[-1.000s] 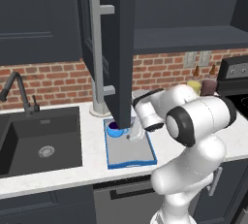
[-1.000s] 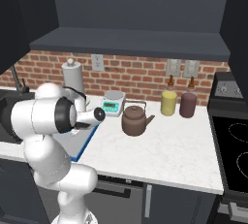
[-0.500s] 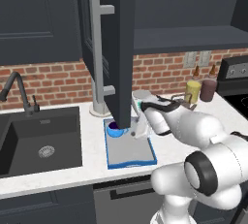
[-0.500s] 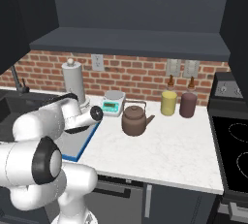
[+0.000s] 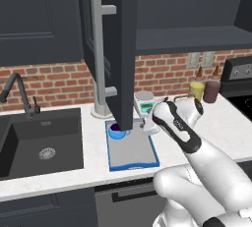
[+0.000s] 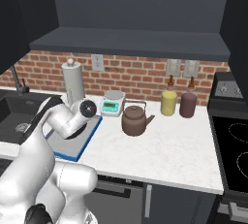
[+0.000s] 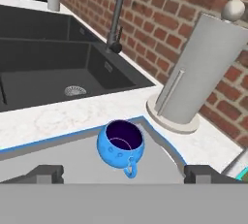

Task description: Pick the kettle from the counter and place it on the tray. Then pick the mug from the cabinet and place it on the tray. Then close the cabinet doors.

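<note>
Left of the tray (image 5: 132,158) lies the dark sink (image 5: 42,142). The mug (image 7: 120,145) stands upright on the tray's far corner, apparently just set down: the gripper (image 7: 123,173) hangs spread, clear of it. Right of the tray, the kettle (image 6: 134,120) sits on the counter (image 6: 160,155), and the cabinet door (image 5: 115,49) hangs open.

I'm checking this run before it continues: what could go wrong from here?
1. The mug sits near the tray's far corner with the open gripper close by; a careless retreat might knock it.
2. The open cabinet door hangs just above the tray; the arm could strike it.
3. The kettle stands on the counter, off the tray.
</note>
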You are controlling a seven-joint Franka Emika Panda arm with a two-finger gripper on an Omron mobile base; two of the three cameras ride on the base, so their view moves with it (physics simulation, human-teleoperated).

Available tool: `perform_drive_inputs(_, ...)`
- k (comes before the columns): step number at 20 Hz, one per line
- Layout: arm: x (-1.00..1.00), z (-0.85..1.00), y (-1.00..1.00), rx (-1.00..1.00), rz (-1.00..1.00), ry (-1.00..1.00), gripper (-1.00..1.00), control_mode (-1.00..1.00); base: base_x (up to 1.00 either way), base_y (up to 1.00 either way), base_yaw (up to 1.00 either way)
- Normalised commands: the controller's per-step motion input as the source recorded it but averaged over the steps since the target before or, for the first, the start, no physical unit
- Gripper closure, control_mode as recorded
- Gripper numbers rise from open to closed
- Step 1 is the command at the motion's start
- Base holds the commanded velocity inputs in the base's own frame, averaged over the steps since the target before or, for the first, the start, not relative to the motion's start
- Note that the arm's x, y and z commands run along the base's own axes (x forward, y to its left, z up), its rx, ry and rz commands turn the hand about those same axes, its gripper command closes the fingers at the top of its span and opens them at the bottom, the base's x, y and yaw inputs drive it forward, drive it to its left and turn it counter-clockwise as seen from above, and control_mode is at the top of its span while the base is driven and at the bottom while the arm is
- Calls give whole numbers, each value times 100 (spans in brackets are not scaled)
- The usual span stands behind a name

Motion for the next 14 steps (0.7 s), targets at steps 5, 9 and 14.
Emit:
perform_drive_inputs(5, -22, 80, -29, 6, -33, 8, -100, -100, 0, 0, 0)
perform_drive_inputs(9, -35, 57, -31, 10, -50, 12, -100, -100, 0, 0, 0)
perform_drive_inputs(14, -44, 40, -37, 12, -62, 9, -100, -100, 0, 0, 0)
